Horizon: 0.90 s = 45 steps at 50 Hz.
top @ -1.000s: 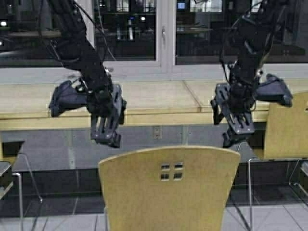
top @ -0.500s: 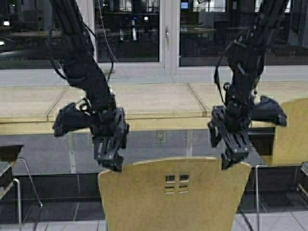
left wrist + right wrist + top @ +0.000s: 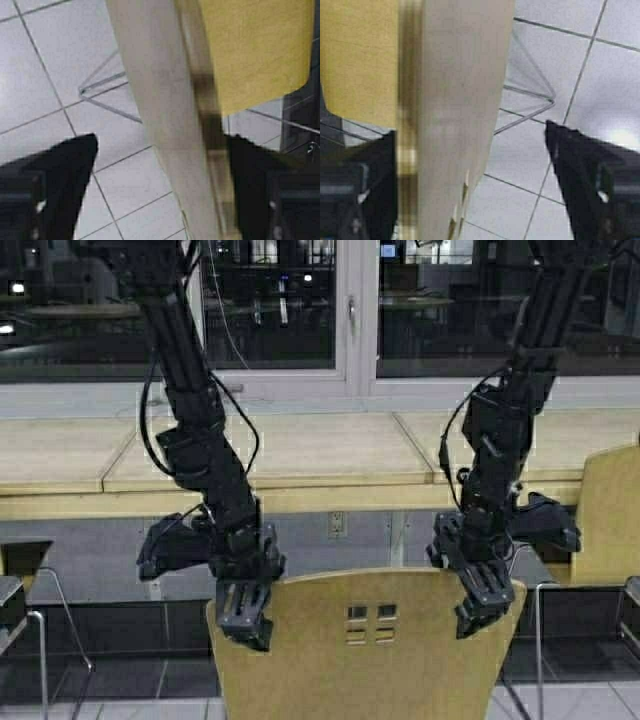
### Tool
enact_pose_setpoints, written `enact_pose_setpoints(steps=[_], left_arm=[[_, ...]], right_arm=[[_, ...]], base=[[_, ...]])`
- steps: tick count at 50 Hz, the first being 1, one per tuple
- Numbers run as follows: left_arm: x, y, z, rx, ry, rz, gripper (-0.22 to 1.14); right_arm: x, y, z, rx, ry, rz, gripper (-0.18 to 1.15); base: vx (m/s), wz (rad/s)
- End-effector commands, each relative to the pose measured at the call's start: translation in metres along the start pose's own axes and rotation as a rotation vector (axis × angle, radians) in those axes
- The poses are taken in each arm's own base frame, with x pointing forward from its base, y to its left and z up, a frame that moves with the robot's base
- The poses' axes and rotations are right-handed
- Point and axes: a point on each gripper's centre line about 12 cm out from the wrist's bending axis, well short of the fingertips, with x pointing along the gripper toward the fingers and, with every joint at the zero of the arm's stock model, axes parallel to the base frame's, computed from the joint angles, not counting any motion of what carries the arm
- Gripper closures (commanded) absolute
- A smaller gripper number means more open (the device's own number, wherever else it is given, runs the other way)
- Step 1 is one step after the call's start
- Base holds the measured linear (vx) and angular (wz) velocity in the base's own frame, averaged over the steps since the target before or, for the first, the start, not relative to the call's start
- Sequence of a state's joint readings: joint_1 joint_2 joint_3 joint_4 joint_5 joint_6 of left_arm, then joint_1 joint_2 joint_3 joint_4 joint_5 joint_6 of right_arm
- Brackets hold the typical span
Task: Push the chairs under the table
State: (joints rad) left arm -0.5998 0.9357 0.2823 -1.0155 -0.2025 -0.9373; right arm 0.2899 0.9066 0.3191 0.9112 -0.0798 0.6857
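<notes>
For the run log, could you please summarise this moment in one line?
left gripper: open, straddling chair back | right gripper: open, straddling same back | table: ahead

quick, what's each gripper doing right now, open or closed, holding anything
Left gripper: open, fingers straddling the top edge of the chair back, not clamped.
Right gripper: open, astride the same chair back at its other corner, not clamped.

Dark windows (image 3: 270,310) with pale frame (image 3: 350,320); grey wall panel holding an outlet (image 3: 337,525); grey tiled floor (image 3: 45,65).
</notes>
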Motion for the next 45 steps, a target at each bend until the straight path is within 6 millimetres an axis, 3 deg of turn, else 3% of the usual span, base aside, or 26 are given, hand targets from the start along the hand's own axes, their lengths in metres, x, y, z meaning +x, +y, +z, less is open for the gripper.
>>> enact_pose_setpoints(steps=[1,6,10,14,20,22,25,29,32,45], left_arm=[[-0.005,-0.009,-0.005,0.004,0.015,-0.019,-0.09],[-0.005,-0.011,-0.005,0.013,0.016,-0.024,-0.08],[-0.003,-0.011,-0.006,0.019,0.017,-0.026,0.02],[0.001,-0.01,-0.006,0.019,0.017,-0.023,0.26],[0.004,-0.008,-0.007,0.001,0.021,-0.01,0.84],[0.005,-0.006,-0.007,-0.009,0.024,0.0,1.0],[0.005,-0.004,-0.008,-0.019,0.028,0.01,1.04],[0.005,-0.004,-0.008,-0.023,0.027,0.013,0.88],[0.005,-0.004,-0.007,-0.025,0.026,0.012,0.83],[0.008,-0.011,-0.004,-0.037,0.01,-0.02,0.89]], right_arm=[[-0.007,0.012,0.003,0.0,-0.002,0.029,-0.07],[-0.007,0.009,0.003,0.002,-0.004,0.023,-0.05],[-0.006,0.008,0.003,0.005,-0.005,0.023,0.05],[-0.005,0.006,0.006,0.02,-0.007,0.017,0.34],[-0.002,0.001,0.007,0.034,-0.009,0.002,1.0],[-0.002,-0.002,0.008,0.04,-0.01,-0.004,1.09],[0.0,-0.004,0.007,0.044,-0.005,-0.012,1.02],[0.002,-0.005,0.007,0.032,-0.003,-0.016,0.86],[0.003,-0.004,0.006,0.021,0.001,-0.016,0.87],[0.004,0.008,0.002,-0.012,0.025,0.001,0.92]], base=[[0.0,0.0],[0.0,0.0],[0.0,0.0],[0.0,0.0],[0.0,0.01],[0.02,0.03],[0.03,0.04],[0.05,0.06],[0.06,0.05],[0.1,0.11]])
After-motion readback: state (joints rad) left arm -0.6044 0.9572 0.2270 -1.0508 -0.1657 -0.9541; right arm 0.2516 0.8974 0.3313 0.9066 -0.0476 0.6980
